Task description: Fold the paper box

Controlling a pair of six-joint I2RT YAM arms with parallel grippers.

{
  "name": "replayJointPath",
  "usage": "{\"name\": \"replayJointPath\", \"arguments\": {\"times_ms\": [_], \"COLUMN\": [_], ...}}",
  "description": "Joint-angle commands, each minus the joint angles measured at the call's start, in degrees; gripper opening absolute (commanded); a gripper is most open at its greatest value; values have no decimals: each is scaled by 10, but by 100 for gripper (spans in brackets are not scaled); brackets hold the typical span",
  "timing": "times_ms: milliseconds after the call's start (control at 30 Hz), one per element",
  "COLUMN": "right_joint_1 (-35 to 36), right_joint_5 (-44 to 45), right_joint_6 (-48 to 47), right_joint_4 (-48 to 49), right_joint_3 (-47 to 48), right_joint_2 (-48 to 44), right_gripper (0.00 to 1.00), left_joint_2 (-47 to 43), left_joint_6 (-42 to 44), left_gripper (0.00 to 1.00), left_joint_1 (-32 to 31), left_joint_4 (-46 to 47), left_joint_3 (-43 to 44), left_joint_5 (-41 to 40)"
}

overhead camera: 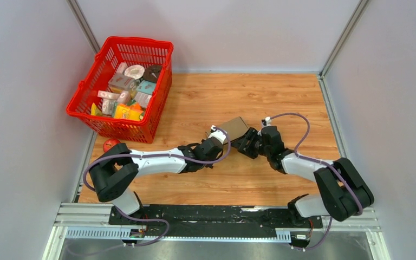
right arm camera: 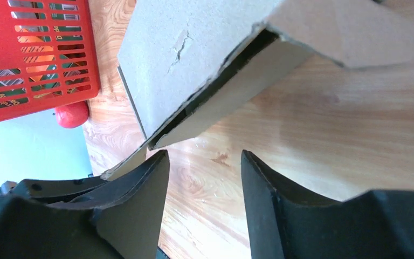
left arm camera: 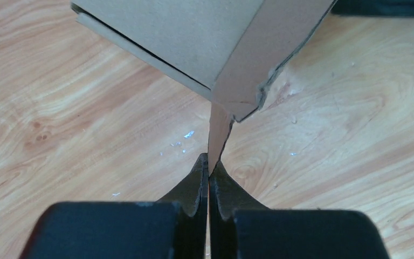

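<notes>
The paper box (overhead camera: 234, 129) is plain brown cardboard, held tilted just above the middle of the wooden table. My left gripper (overhead camera: 220, 136) comes at it from the left. In the left wrist view this gripper (left arm camera: 209, 167) is shut on a thin flap (left arm camera: 219, 132) that hangs from the box's lower corner, with the box body (left arm camera: 194, 38) above. My right gripper (overhead camera: 244, 142) is at the box's right side. In the right wrist view it (right arm camera: 205, 156) stands open just below the box (right arm camera: 205, 54), with only table between its fingers.
A red basket (overhead camera: 122, 89) of several small printed packages stands at the back left, also seen in the right wrist view (right arm camera: 32, 54). A small red ball (overhead camera: 110, 144) lies beside it near the table's left edge. Grey walls close in the table on three sides.
</notes>
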Motion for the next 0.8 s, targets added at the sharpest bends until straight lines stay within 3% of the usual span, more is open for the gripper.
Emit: {"name": "replayJointPath", "arguments": {"times_ms": [0, 33, 67, 167, 233, 267, 367, 500, 567, 767], "right_joint_1": [-4, -5, -13, -38, -53, -72, -117, -139, -139, -147], "right_joint_5": [54, 71, 92, 106, 120, 120, 72, 9, -14, -42], "right_joint_6": [-33, -43, -58, -103, -125, -137, -172, -187, -206, -238], "right_joint_4": [-117, -150, -213, -306, -337, -351, -351, -298, -290, -255], "right_joint_3": [-9, -11, -11, -6, 1, 4, 34, 86, 118, 197], "right_joint_2": [-115, -140, -170, -271, -327, -339, -342, -259, -177, -43], "right_gripper": [56, 59, 61, 68, 77, 81, 86, 85, 79, 62], "left_joint_2": [-8, -24, -34, -81, -122, -137, -200, -234, -195, -6], "left_joint_6": [25, 29, 31, 36, 43, 47, 62, 74, 76, 62], "left_gripper": [0, 1, 12, 30, 37, 51, 62, 61, 49, 30], "left_joint_1": [-5, -6, -6, -6, -6, -6, -6, 0, 21, 77], "left_joint_4": [-15, -9, 5, 0, -17, -29, -38, -30, -51, -73], "left_joint_3": [16, 11, -4, -17, -17, -17, -23, 3, 61, 217], "left_joint_5": [24, 27, 36, 43, 44, 50, 86, 107, 126, 180]}}
